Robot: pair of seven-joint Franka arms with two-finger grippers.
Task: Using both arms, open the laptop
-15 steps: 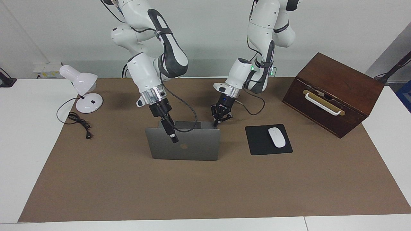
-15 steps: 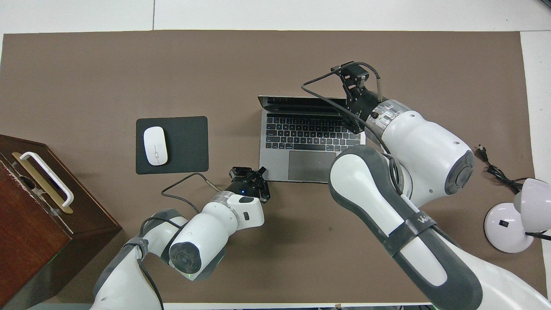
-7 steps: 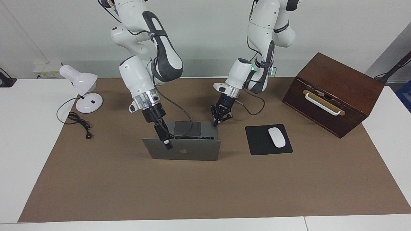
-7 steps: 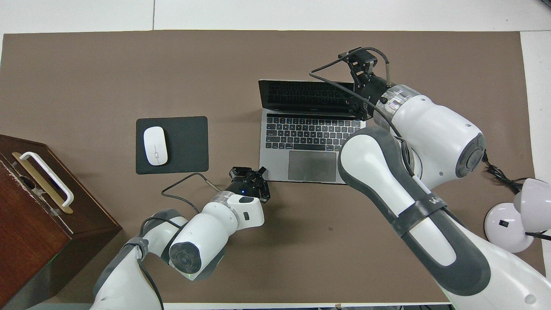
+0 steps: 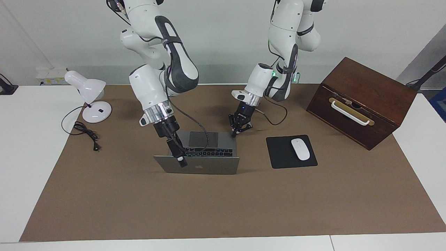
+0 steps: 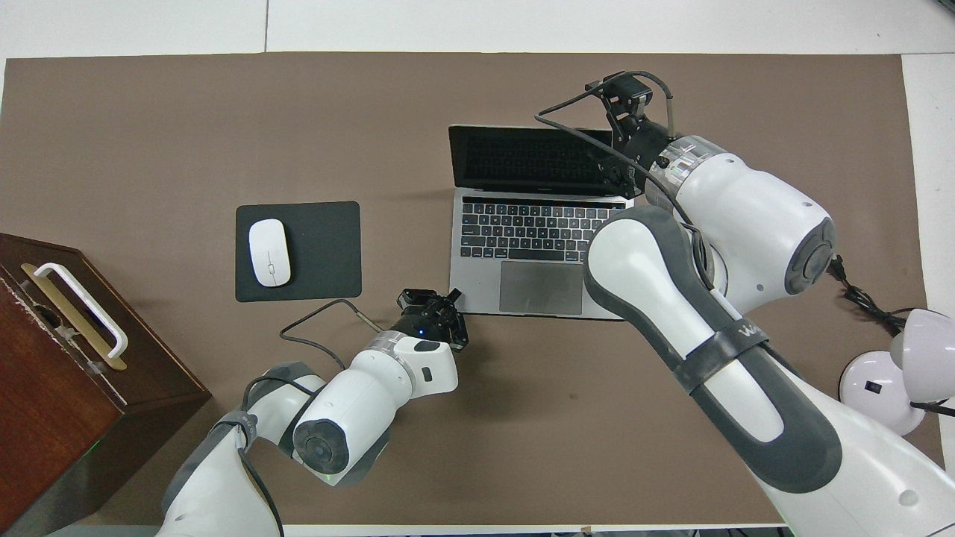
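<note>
The silver-grey laptop stands open in the middle of the brown mat, with its lid tilted back away from the robots. Its dark screen, keyboard and trackpad show in the overhead view. My right gripper is open at the lid's top edge near the corner toward the right arm's end, and it also shows in the overhead view. My left gripper rests on the base's corner nearest the robots, toward the left arm's end, and it also shows in the overhead view.
A black mouse pad with a white mouse lies beside the laptop toward the left arm's end. A brown wooden box with a white handle stands past it. A white desk lamp and its cord sit toward the right arm's end.
The lid has swung from about upright to tilted well back, showing the keyboard in the facing view. My right gripper moved with the lid's edge. The left arm has not moved.
</note>
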